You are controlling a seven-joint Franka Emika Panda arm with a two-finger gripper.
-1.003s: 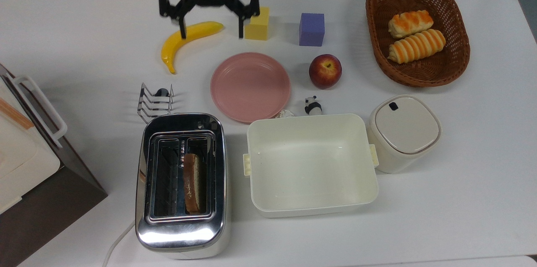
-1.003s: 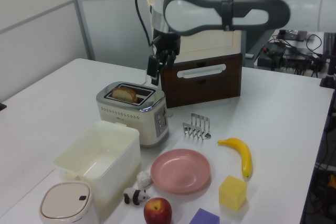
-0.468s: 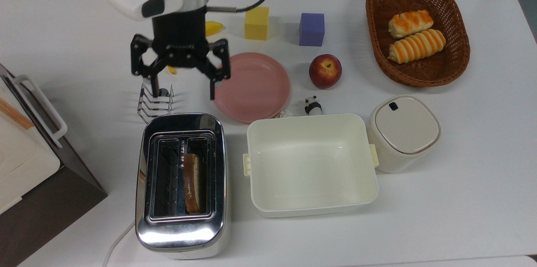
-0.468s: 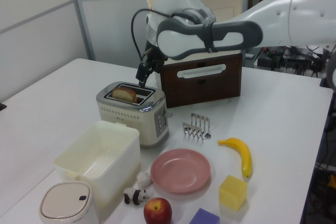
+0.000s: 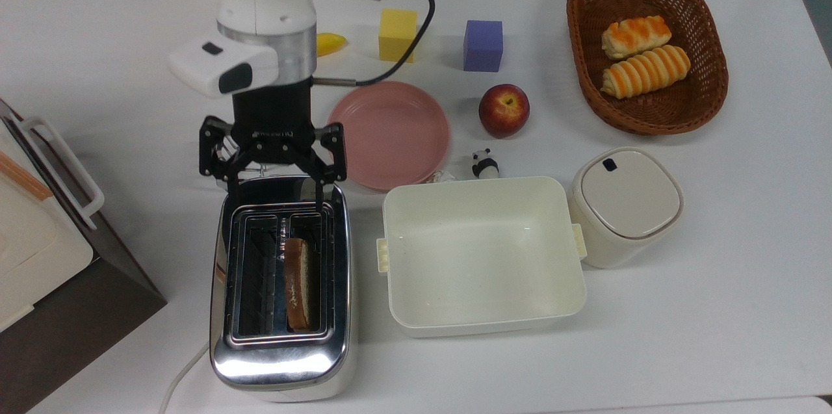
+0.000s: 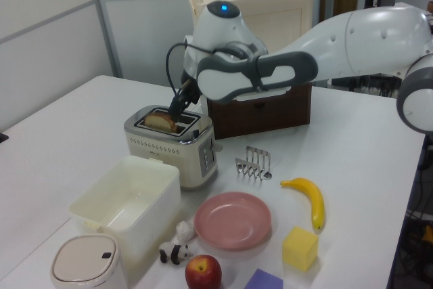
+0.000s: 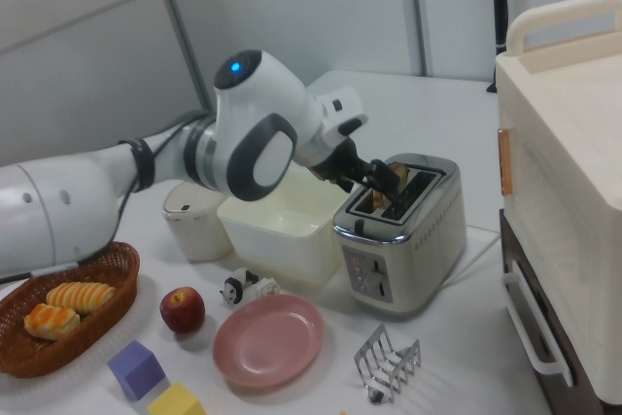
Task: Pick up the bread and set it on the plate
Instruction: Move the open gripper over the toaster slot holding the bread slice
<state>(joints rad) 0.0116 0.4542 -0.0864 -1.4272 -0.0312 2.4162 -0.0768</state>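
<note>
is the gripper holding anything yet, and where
Nothing is held. The open gripper hangs over the toaster; the bread sits in its slot.

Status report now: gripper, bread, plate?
Gripper open above toaster edge. Bread upright in toaster slot, not gripped. Plate bare.

Open hand [image 5: 275, 196] above toaster [image 5: 281, 284], bread [image 5: 298, 284] in its slot.

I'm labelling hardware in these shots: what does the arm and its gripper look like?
The arm has glossy white rounded shells with grey joint bands and a glowing blue light. A black cable loops along the wrist. A white box sits beside the wrist. The gripper is black, with skeletal linkage fingers.
</note>
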